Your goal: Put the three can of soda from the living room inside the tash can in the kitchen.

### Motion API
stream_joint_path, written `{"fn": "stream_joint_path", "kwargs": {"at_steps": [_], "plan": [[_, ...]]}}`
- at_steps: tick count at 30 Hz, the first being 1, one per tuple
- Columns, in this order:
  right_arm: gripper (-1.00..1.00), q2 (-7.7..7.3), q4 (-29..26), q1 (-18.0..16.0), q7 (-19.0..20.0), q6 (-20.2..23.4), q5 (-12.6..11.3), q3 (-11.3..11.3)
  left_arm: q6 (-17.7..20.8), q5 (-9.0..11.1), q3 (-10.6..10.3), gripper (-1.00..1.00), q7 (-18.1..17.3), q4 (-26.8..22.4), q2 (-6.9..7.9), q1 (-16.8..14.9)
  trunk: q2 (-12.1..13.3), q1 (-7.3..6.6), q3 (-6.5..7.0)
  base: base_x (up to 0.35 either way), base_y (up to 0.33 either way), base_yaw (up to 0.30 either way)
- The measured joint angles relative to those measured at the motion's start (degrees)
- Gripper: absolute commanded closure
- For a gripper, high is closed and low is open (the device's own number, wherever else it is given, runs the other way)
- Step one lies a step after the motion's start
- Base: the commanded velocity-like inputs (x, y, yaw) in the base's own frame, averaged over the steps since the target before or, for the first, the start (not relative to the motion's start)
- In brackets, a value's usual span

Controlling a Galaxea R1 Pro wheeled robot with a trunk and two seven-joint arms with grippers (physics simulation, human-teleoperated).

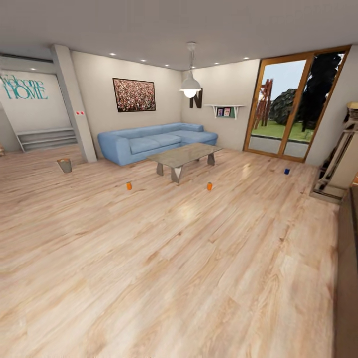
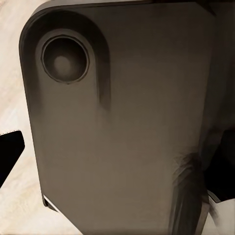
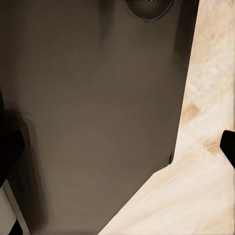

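Note:
Three cans of soda stand apart on the light wood floor in the head view. One orange can is left of the coffee table, another orange can is in front of its right end, and a dark blue can sits near the glass door. The small grey tash can stands far left by a slanted pillar. In the left wrist view my left gripper is open, its black fingertips at the picture's edges over a dark grey robot panel. My right gripper is open the same way, holding nothing.
A grey coffee table stands mid-room before a blue corner sofa. A wood-framed glass door is at the back right and a pale fireplace surround at the right edge. The "Welcome HOME" wall is far left. Wide wood floor lies in front.

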Motion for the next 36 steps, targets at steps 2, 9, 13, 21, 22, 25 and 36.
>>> {"fn": "stream_joint_path", "kwargs": {"at_steps": [2,9,13,21,22,25,36], "plan": [[-1.00,0.00,-0.03,0.00,-0.02,0.00,0.00,0.00,0.00,0.00,0.00,-1.00,0.00,0.00,0.00,0.00,0.00,0.00,0.00,0.000,0.000,0.252],[-1.00,0.00,-0.07,0.00,-0.06,0.00,0.00,-0.03,0.00,0.00,0.00,-1.00,0.00,-0.03,0.00,0.00,0.00,0.00,0.00,0.000,0.000,0.253],[-1.00,0.00,-0.07,0.00,-0.07,0.00,0.00,-0.02,0.00,0.00,0.00,-1.00,0.00,-0.02,0.00,0.00,0.00,0.00,0.00,0.000,0.000,0.253],[-1.00,0.00,-0.07,0.00,-0.07,0.05,0.01,-0.02,0.00,0.00,0.00,-1.00,0.07,-0.03,-0.07,0.00,0.00,0.00,0.00,0.000,0.000,0.253],[-1.00,0.00,-0.07,0.00,-0.07,0.06,0.01,-0.03,0.00,0.00,0.00,-1.00,0.08,-0.04,-0.08,0.00,0.00,0.00,0.00,0.000,0.000,0.253],[-1.00,0.00,-0.07,0.00,-0.07,0.03,0.00,-0.04,0.00,0.00,0.00,-1.00,0.08,-0.05,-0.08,0.00,0.00,0.00,0.00,0.000,0.000,0.253],[-1.00,0.00,-0.07,0.00,-0.07,0.06,0.00,-0.04,0.00,0.00,0.00,-1.00,0.17,-0.08,-0.09,0.00,0.00,0.00,0.00,0.000,0.000,0.253]]}}
